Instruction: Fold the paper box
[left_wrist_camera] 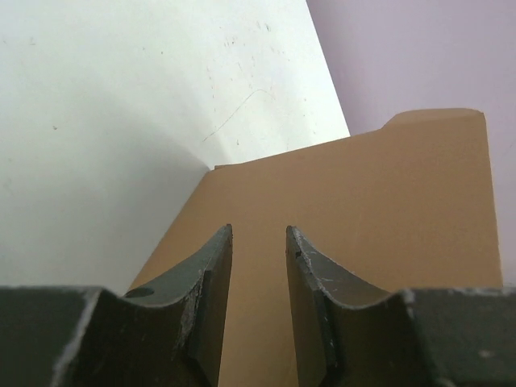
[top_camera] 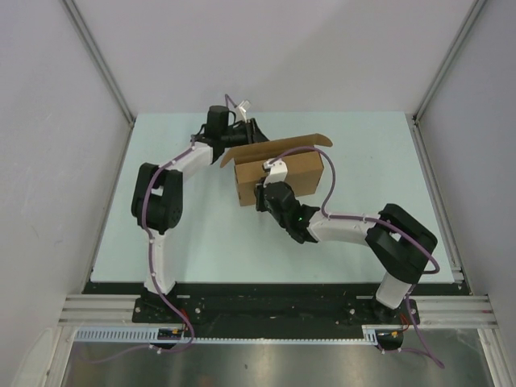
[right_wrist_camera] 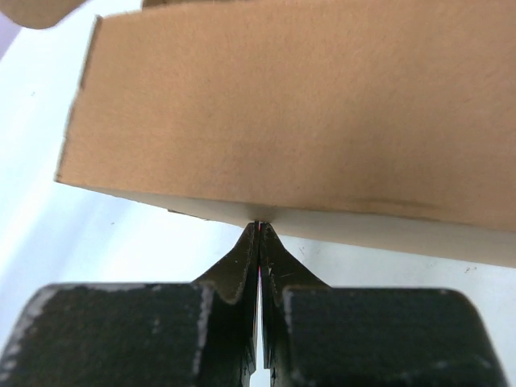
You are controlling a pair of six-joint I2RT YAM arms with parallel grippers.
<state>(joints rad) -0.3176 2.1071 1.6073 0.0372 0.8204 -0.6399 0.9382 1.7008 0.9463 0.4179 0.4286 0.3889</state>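
From the top, the paper box (top_camera: pixel 290 179) stands mid-tabletop (top_camera: pixel 363 242) as a formed carton. Its walls are up and its lid flap (top_camera: pixel 274 149) is raised at the back; closing that is what I judge is left. My left hand (top_camera: pixel 244 133) sits behind the flap, my right hand (top_camera: pixel 268 192) at the near wall.

Left wrist: fingers parted over the brown panel, gripping nothing.

Right wrist: fingers clenched together, tips touching the wall's bottom edge.
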